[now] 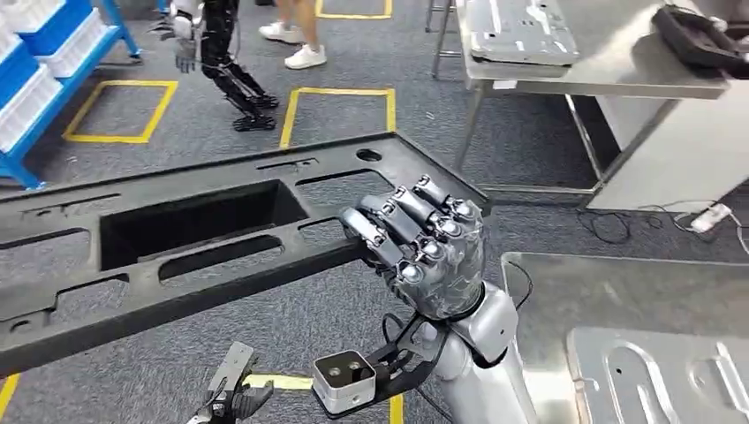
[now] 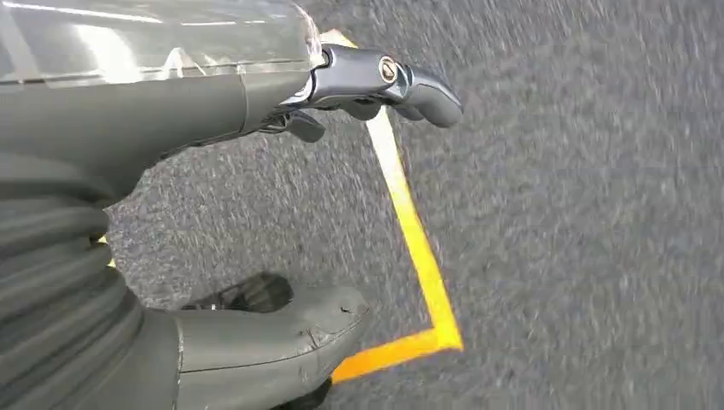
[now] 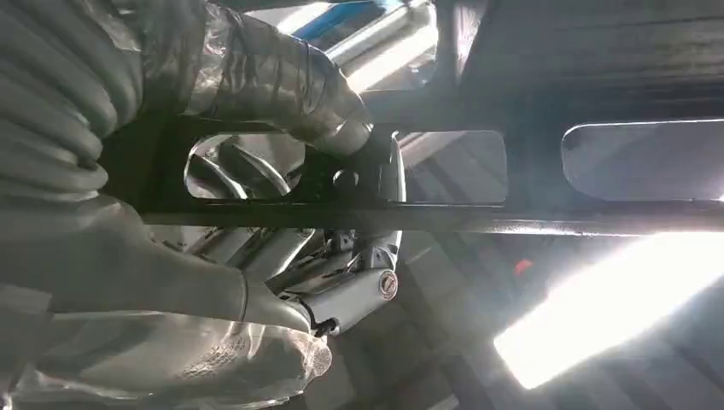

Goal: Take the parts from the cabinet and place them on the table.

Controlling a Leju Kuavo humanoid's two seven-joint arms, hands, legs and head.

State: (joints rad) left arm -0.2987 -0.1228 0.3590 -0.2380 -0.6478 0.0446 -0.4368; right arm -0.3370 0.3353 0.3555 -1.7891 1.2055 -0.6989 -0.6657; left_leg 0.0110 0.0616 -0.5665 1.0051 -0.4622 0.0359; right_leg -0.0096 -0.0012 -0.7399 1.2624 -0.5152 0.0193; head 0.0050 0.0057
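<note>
- Grey carpet [image 1: 265,353] with yellow floor tape [image 1: 291,382] forms the working area; treat the taped lines as a heading reference while carrying.
- Left hand [image 2: 256,282] hangs low over the carpet, fingers apart and holding nothing. Judgement: bring it under the free end of the load before any turn.
- Right hand [image 1: 424,252] holds the black panel part [image 1: 194,247] at its near edge, fingers curled over the top and the thumb [image 3: 299,94] pressed on the other face. Keep this grip firm; the part is long and is held at one end only, so it will tend to sag and twist.
- Metal table [image 1: 618,300] lies just beside the right forearm. Lower the part flat onto a bare area, avoiding the silver sheet part [image 1: 662,371] there.
- Far table [image 1: 601,75] and a standing person [image 1: 296,35] lie beyond; swing the long end wide of both.
</note>
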